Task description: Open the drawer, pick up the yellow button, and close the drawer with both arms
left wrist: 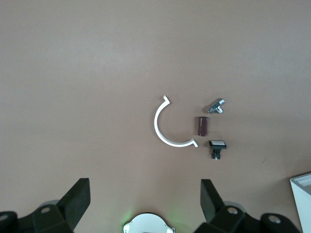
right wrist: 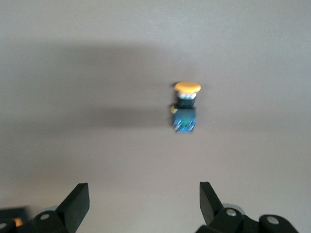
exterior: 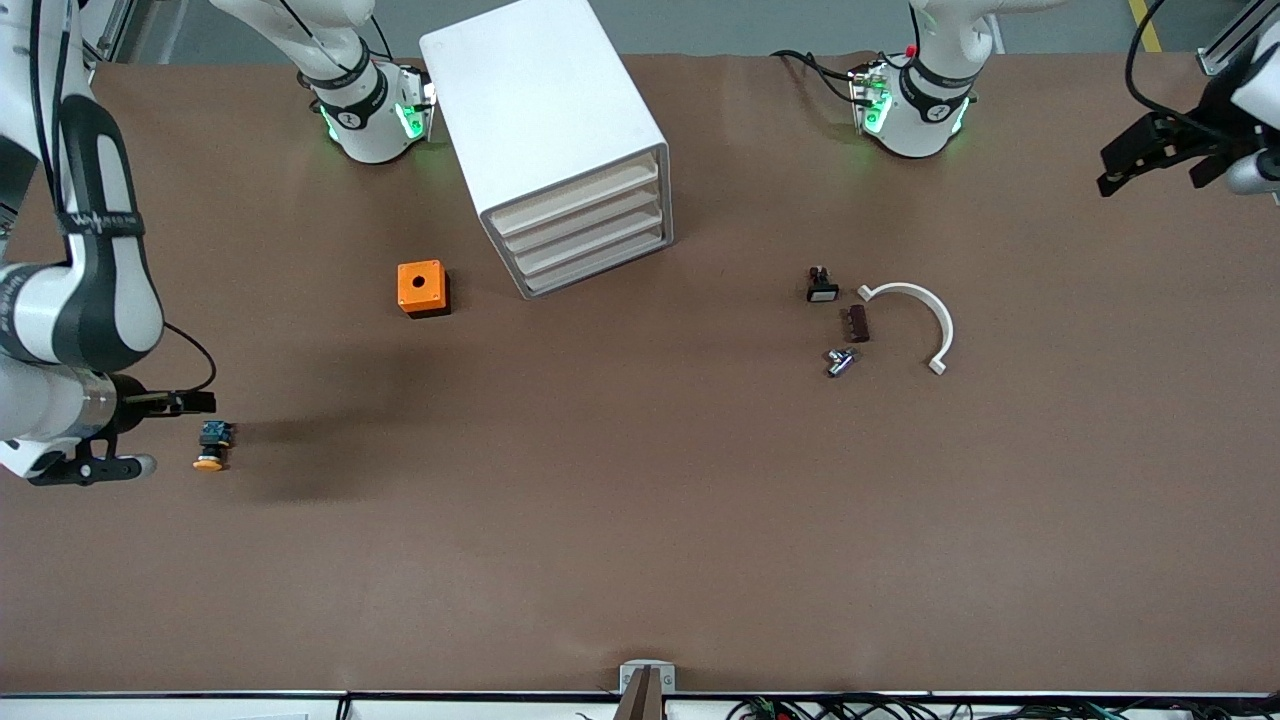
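Your button lies on its side on the brown worktop at the right arm's end, its orange cap turned toward the front camera and its blue block away from it. It is free of any grasp. In the right wrist view the button sits on bare worktop out ahead of the two black fingers, nearly in line with the right-hand one but well clear of both.

Your right gripper hangs just beside the button, over the worktop at that end, with its fingers spread wide and nothing between them.

Your left gripper waits up in the air over the left arm's end of the worktop, its fingers also wide apart and empty. Its wrist camera looks down on a white curved piece, a dark brown cylinder, a small metal fitting and a small black piece with a white cap, grouped close together on the worktop.

The white drawer cabinet stands between the two arm bases, and every drawer front sits flush. The orange cube with the round hole rests beside it, toward the right arm's end.
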